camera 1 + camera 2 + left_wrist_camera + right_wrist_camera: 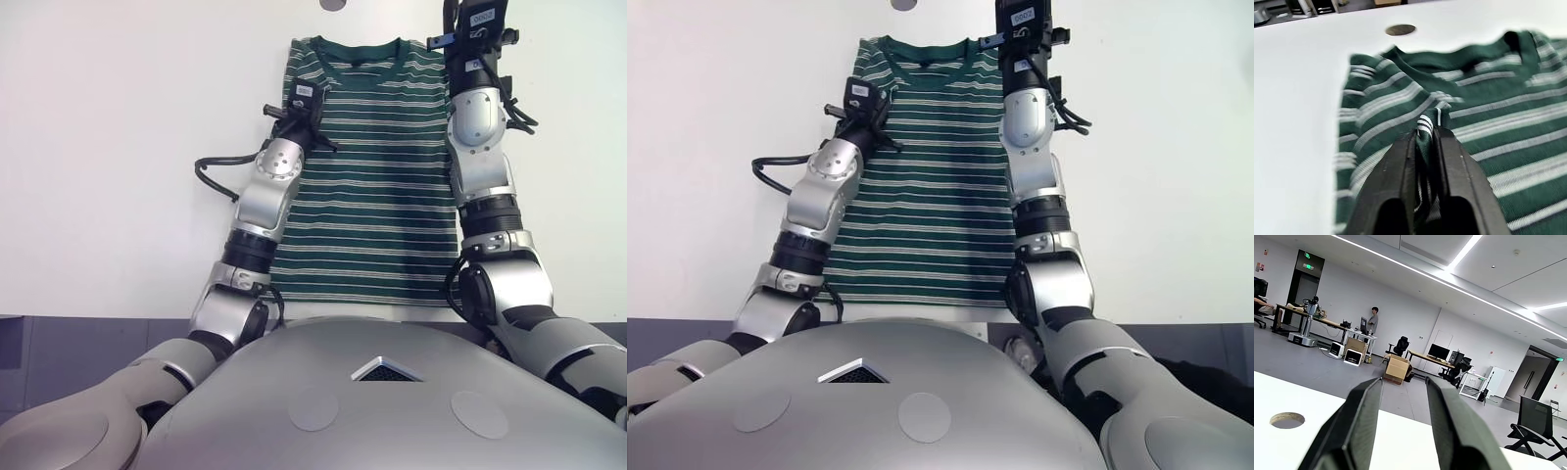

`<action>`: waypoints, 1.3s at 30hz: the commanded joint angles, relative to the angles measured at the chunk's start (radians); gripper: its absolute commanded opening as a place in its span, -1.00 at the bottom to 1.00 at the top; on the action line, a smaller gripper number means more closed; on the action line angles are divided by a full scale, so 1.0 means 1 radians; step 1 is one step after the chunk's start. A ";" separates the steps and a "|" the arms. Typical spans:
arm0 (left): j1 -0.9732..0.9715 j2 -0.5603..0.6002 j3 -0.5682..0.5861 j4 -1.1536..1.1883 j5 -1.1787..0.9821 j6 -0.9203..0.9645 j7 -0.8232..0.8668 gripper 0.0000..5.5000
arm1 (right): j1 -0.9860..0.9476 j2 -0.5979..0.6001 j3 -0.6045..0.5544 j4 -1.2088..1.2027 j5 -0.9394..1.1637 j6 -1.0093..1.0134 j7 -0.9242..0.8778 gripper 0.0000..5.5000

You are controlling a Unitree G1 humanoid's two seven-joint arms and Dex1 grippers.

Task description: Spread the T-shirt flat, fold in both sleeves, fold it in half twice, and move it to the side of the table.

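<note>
The green, white-striped cotton T-shirt [377, 196] lies flat on the white counter [118, 147] between the two arms, with its collar at the far end and its hem at the near edge. Only the left sleeve looks tucked in; the right one is still out, hidden under the right arm, and folding it in is probably next.

The left hand [1425, 134] is pinching a small ridge of cloth at the far left shoulder, fingers pressed together on it. The right hand [1403, 387] is raised by the far right shoulder. Its fingers are spread with nothing between them, and it is aimed out at the room rather than down at the cloth.

The main risk is a lopsided lift. If the left side rises while the right corner is unheld, the shirt would likely twist and crease diagonally. The pinch is also narrow and may hold only the top layer, which could let the tucked sleeve slide out or the cloth slip free. The right hand could close above the fabric and catch nothing. Any pull toward the near side might drag the hem off the counter's edge.
</note>
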 commanded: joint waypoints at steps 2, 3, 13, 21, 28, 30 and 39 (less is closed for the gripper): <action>-0.012 -0.039 -0.046 -0.172 -0.051 -0.104 -0.081 -0.54 | 0.058 -0.010 -0.044 -0.083 0.032 0.042 0.002 -0.39; -0.004 -0.036 -0.060 -0.200 -0.067 -0.116 -0.107 -0.54 | 0.080 -0.014 -0.054 -0.109 0.039 0.056 0.010 -0.39; 0.052 0.002 0.020 -0.293 -0.022 -0.251 0.009 -0.53 | 0.531 0.014 -0.253 -0.569 0.285 0.466 0.093 0.02; 0.061 0.019 0.005 -0.303 -0.008 -0.229 -0.005 -0.53 | 0.473 0.161 -0.292 -0.543 0.499 0.660 0.076 0.02; 0.068 0.028 -0.001 -0.310 -0.001 -0.224 -0.015 -0.53 | 0.441 0.223 -0.315 -0.582 0.599 0.770 0.036 0.02; 0.066 0.027 0.000 -0.308 -0.001 -0.225 -0.013 -0.53 | 0.422 0.230 -0.307 -0.575 0.599 0.765 0.028 0.02; 0.067 0.023 0.000 -0.300 0.003 -0.224 -0.013 -0.53 | 0.356 0.274 -0.301 -0.551 0.617 0.742 -0.017 -0.19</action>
